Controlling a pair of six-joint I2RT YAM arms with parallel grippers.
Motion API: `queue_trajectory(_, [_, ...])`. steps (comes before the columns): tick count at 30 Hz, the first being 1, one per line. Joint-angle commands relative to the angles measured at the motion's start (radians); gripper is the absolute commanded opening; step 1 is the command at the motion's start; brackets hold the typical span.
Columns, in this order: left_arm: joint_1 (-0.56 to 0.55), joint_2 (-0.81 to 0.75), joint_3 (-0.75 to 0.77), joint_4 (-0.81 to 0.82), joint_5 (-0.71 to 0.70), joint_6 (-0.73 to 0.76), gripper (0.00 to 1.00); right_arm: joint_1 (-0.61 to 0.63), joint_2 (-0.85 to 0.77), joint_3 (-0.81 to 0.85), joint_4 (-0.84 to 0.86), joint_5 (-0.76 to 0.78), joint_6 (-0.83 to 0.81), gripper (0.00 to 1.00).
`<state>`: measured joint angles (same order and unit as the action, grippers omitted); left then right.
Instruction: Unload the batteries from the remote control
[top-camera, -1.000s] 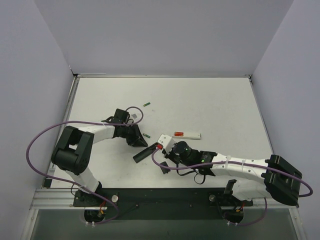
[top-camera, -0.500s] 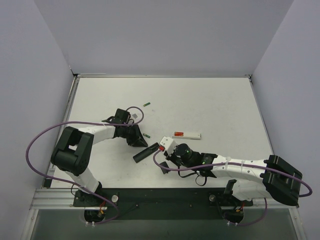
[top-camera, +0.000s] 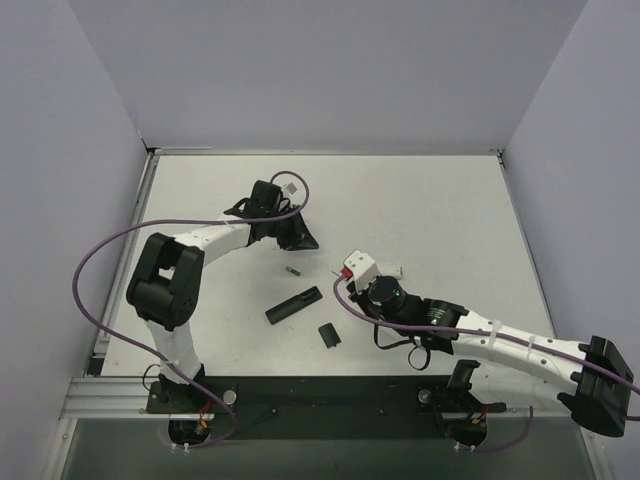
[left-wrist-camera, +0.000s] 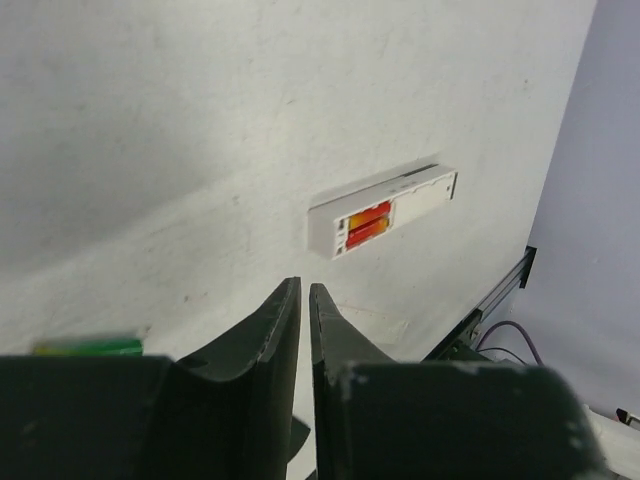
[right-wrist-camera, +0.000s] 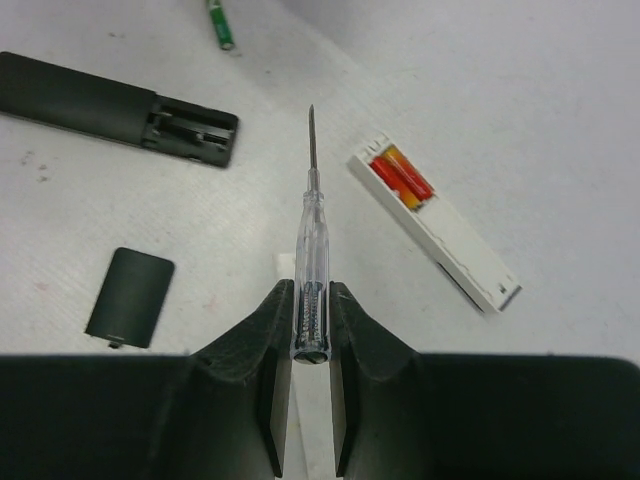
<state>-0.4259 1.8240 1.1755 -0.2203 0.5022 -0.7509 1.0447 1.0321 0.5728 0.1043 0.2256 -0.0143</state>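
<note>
The table (top-camera: 430, 200) carries everything, with both arms reaching in from its near edge.

The remote control (top-camera: 294, 305), a slim black bar, lies at an angle near the middle of the table, clear of both grippers. In the right wrist view its battery slot faces up and looks empty.

A white remote (right-wrist-camera: 440, 225) lies just ahead of the right gripper (right-wrist-camera: 308, 288), with two red-and-orange cells in its open bay. It is still to be unloaded.

The small black cover (top-camera: 328, 335) lies flat, near the black bar on the side toward the arm bases.

The right gripper is pinched on a clear-handled screwdriver (right-wrist-camera: 311, 210), whose tip points out over bare table between the two remotes.

The left gripper (left-wrist-camera: 304, 288) hangs toward the far side of the table with its fingers nearly pressed together and nothing between them.

One of the batteries (top-camera: 292, 269), green-wrapped, lies loose between the left gripper and the black bar. A green cell also shows at the lower left of the left wrist view; whether it is the same one you cannot tell.

Judgement: the prying step appears unfinished. Your next move calls for bringing both grippers to the white remote, then prying out its cells with the tool.
</note>
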Motion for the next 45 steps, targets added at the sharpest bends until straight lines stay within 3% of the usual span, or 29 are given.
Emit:
queue_trajectory(1, [-0.051,0.084,0.101,0.149,0.006,-0.016,0.19,-0.034,-0.105,-0.016,-0.16,0.19,0.066,0.0])
queue_trajectory(13, [-0.146,0.329,0.254,0.361,0.117,-0.06,0.19,-0.103,-0.302,-0.06,-0.318,0.215,0.255,0.0])
queue_trajectory(19, [-0.183,0.405,0.299,0.329,0.125,-0.051,0.2,-0.104,-0.308,-0.028,-0.376,0.235,0.3,0.0])
queue_trajectory(27, [-0.191,0.341,0.179,0.308,0.127,-0.034,0.19,-0.107,-0.294,0.027,-0.443,0.173,0.306,0.0])
queue_trajectory(39, [-0.221,0.212,-0.039,0.444,0.139,-0.111,0.19,-0.144,-0.201,0.093,-0.468,0.192,0.349,0.0])
queue_trajectory(45, [-0.249,0.186,-0.099,0.548,0.157,-0.183,0.18,-0.241,-0.167,0.133,-0.48,0.052,0.383,0.0])
